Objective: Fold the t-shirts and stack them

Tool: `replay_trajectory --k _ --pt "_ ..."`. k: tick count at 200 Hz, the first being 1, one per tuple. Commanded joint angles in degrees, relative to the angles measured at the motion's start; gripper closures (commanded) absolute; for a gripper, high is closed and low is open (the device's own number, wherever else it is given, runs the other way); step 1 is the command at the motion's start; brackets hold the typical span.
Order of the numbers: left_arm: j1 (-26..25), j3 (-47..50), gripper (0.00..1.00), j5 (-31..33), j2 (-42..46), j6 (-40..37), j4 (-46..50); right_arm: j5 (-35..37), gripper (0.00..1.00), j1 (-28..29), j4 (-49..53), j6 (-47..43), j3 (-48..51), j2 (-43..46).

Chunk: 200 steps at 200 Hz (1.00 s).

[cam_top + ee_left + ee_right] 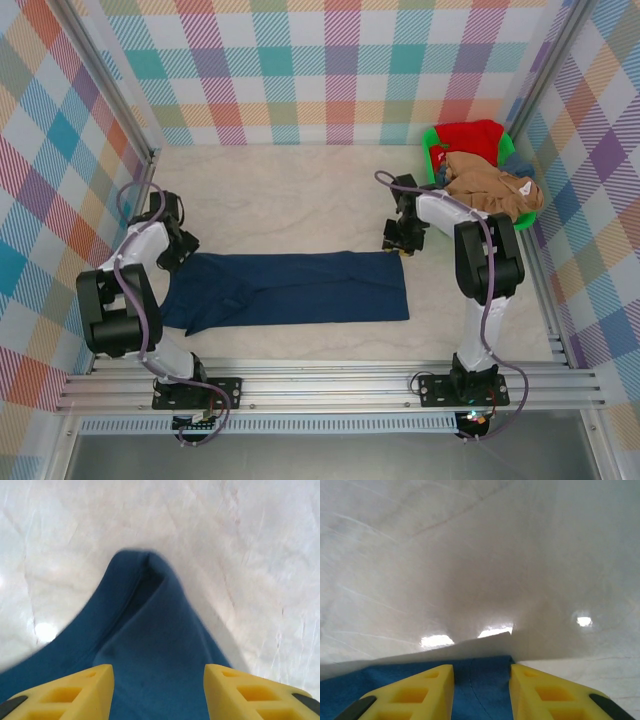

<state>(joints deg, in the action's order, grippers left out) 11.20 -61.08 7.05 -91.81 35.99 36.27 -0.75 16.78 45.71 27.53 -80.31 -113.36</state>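
One navy t-shirt (300, 288) lies out on the surface (300, 190), and it looks only part folded. From the top view it forms a long, narrow band running left to right between the two arms, with no sleeves or print showing, so I judge that a lengthwise fold is in place. The crosswise folds that would make it a compact packet are not yet done.

The left gripper (176, 252) sits at the band's left end. In the left wrist view its jaws (158, 674) stand well apart over a raised peak of navy cloth, gripping nothing. The right gripper (400, 240) is at the far right corner. In its wrist view the jaws (481, 672) are parted more narrowly, just above the shirt's edge where it meets the bare surface. I cannot tell whether the cloth brushes the underside of either pair, but neither pinches it.

A good deal is left. The green basket (431, 152) in the far right corner holds a red shirt (472, 138) and a tan-brown shirt (495, 190), both crumpled and unfolded. A scrap of blue beside them may be another shirt, though it is too small to be sure. No stack exists anywhere on the surface, so the navy shirt would be its base once finished.
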Motion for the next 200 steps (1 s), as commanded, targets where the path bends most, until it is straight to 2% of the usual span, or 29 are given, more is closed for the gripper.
replay_trajectory --k 1,39,90,112,155,181,200 --pt "1.39 -3.93 0.49 -1.45 -2.06 -4.28 -1.38 -0.74 0.66 -0.62 0.81 -1.26 -2.35 -1.24" --pt "2.04 -4.31 0.52 -0.71 -3.95 -4.54 -1.16 -0.08 0.67 -0.78 1.76 -0.65 -2.33 -1.63" --pt "2.57 -6.06 0.57 1.2 -7.24 -6.7 -0.68 0.45 0.76 -0.78 2.02 0.01 -2.3 -2.21" --pt "2.73 -5.81 0.64 1.29 -7.56 -7.12 -1.38 0.22 0.78 -0.78 2.18 0.31 -1.93 -2.09" --pt "2.94 -5.78 0.83 3.3 -9.5 -8.07 -1.7 2.25 1.0 -0.78 2.46 0.68 -2.16 -0.77" --pt "3.73 -6.12 0.97 5.01 -8.92 -7.97 -2.39 4.14 1.0 -0.87 3.96 0.34 -3.6 -0.33" --pt "4.52 -7.3 1.0 4.82 -8.6 -8.01 -2.22 4.99 1.0 -0.91 5.21 -0.08 -5.07 -0.54"
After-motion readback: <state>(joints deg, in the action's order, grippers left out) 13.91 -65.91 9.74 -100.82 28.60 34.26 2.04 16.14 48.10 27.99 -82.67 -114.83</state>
